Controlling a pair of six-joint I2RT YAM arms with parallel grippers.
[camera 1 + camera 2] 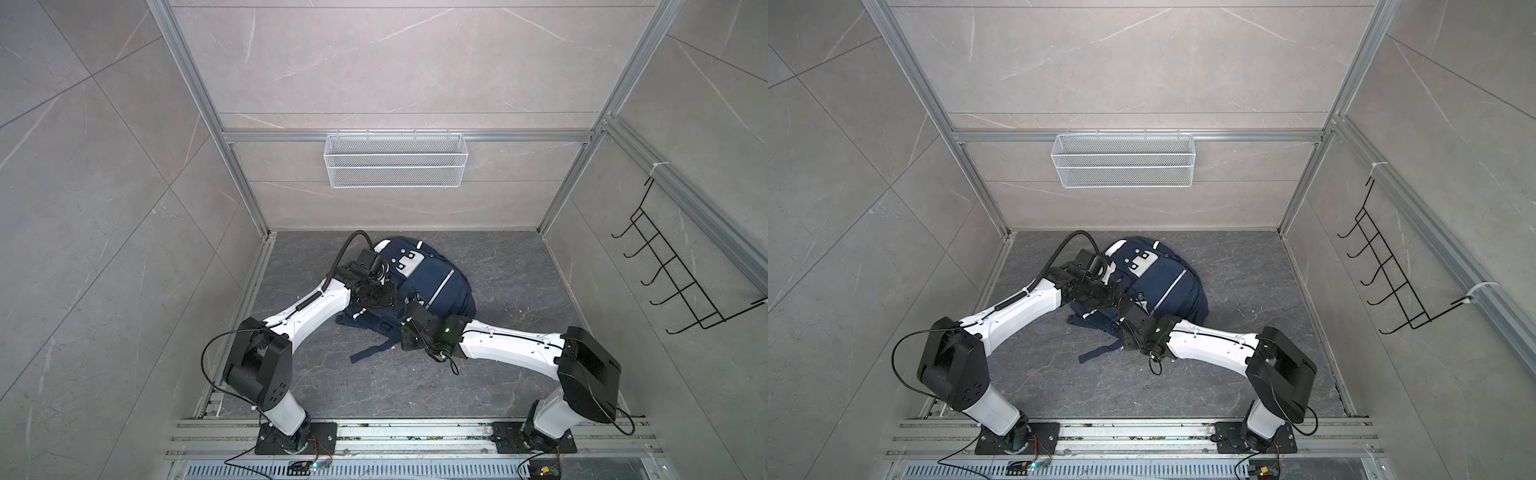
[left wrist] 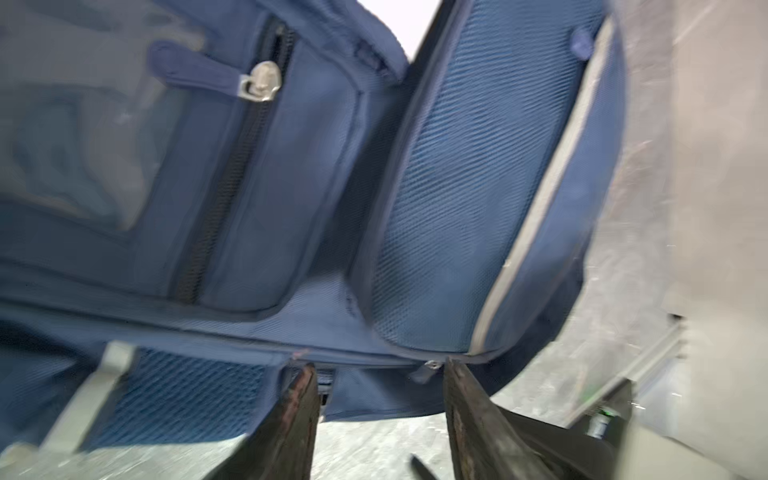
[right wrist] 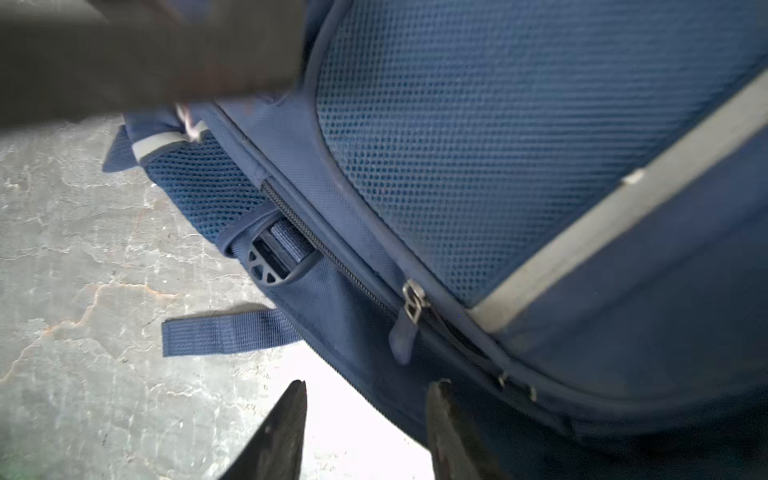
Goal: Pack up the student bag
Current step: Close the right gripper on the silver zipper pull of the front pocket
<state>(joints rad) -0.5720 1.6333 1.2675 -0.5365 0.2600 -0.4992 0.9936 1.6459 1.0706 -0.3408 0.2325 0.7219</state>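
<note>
hovering centre left with the left gripper (image 2: 378,370), jaws parted and empty, tips at the near seam of the student bag (image 1: 440,286). lying mid-frame on the surface (image 1: 519,291), long axis slanting upper left to lower right. hovering at its lower right edge with the right gripper (image 3: 368,386), likewise parted and empty, zipper pull (image 3: 413,301) near, ahead of its tips.

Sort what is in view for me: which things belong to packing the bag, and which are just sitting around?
Part of the job:
- student bag, lying on the floor
- left pincer, jaws apart at the bag's edge
- right pincer, jaws apart beside the bag

Just there:
- white mesh basket on the back wall
- black hook rack on the side wall
</note>
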